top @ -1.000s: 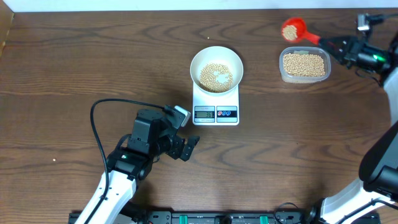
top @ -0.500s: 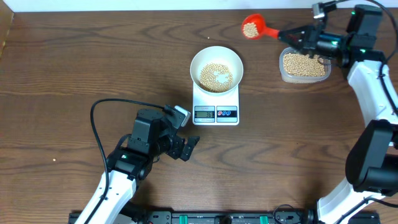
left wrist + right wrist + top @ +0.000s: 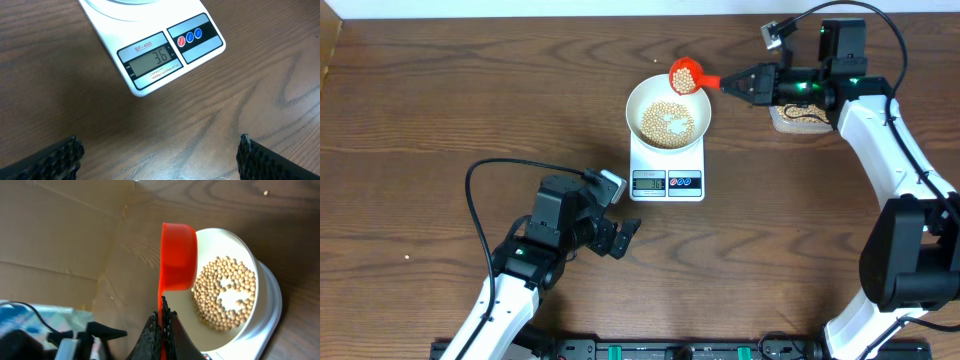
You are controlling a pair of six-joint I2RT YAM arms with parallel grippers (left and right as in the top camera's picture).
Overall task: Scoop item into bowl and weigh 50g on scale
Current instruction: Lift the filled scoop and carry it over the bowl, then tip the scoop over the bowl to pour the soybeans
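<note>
— Our right gripper (image 3: 730, 82) has swung the red scoop (image 3: 685, 75) from the tub (image 3: 798, 120) across to the bowl's far rim.
— Yes, and we see its jaws clamped tight on the handle, with the scoop loaded.
— Where do we find the bowl (image 3: 636, 100)?
— On the scale (image 3: 667, 183), with beans (image 3: 665, 122) covering its bottom. The display reads 36.
— And our left gripper (image 3: 623, 238)?
— Spread wide, holding nothing, near the scale's front.

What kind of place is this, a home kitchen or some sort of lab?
Probably a robotics lab bench, not a kitchen: a left arm and right arm work at a wooden table holding a digital scale, a bowl of beans and a red scoop.
</note>
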